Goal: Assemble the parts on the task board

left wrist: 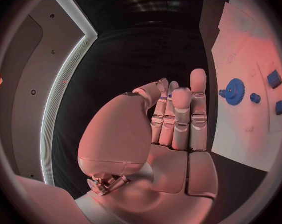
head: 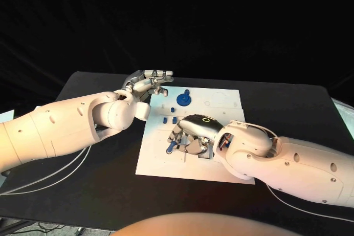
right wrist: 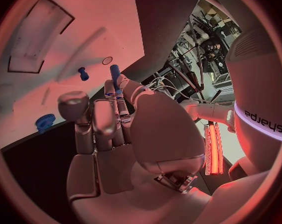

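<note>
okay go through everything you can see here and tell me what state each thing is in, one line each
task board: flat on the black table.
blue gear: lying on the board, untouched.
blue peg: held at a slant by the right hand.
left hand: holds nothing, hovering at the board's far corner.

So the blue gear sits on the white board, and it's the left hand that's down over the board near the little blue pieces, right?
Not quite. The blue gear does sit on the white board, but the head view shows the right hand down over the small blue pieces. The left hand is at the board's far corner.
</note>
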